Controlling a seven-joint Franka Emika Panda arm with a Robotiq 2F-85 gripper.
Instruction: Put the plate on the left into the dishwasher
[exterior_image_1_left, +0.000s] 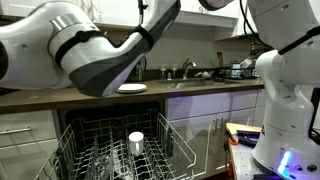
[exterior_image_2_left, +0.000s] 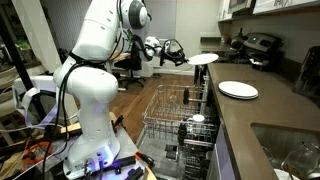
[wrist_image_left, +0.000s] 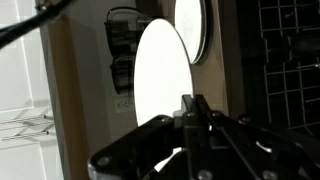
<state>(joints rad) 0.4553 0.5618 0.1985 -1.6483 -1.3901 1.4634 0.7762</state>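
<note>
Fingers (wrist_image_left: 193, 110) clamp the plate (wrist_image_left: 160, 70) rim, clear above the dishwasher (exterior_image_2_left: 178, 122) rack.

We see a smooth, glossy white plate (exterior_image_2_left: 203, 58), seemingly ceramic, grey metal wire racks (exterior_image_2_left: 172, 112) in the dark dishwasher (exterior_image_1_left: 100, 122), a smooth dark brown tabletop (exterior_image_2_left: 240, 115) with slight sheen, glossy white plastic arm shells (exterior_image_2_left: 95, 45), a matt black gripper (wrist_image_left: 192, 102).

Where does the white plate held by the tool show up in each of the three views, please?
In an exterior view: the plate sits upper centre, held by the tool above the dishwasher rack.
In an exterior view filled by the arm: not in it.
Wrist view: the plate fills the centre.
Shared landmark: the second plate on the counter.
</note>
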